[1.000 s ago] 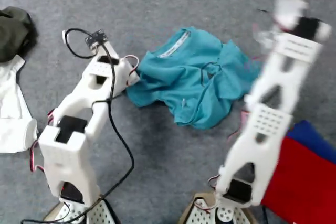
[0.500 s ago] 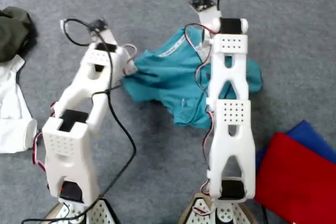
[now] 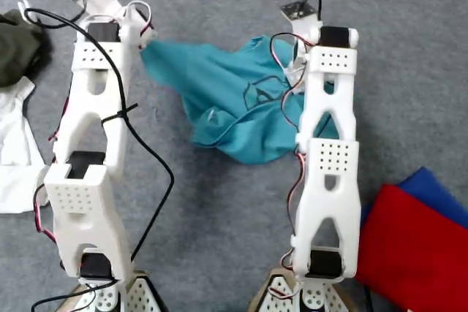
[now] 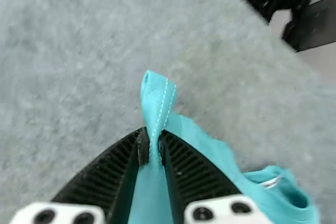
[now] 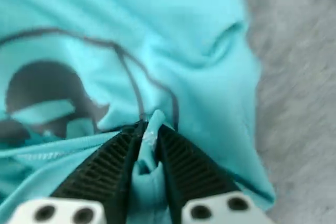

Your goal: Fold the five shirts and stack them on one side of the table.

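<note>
Teal shirt [image 3: 219, 100] partly hidden under right arm [image 3: 330, 100].

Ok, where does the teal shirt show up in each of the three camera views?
High view: teal shirt mid-table between the arms, one corner held by the left claw.
Left wrist view: its stitched hem pinched in that claw.
Right wrist view: its printed front beyond the right claw, which pinches a fold.
Shared landmark: the grey table.
</note>
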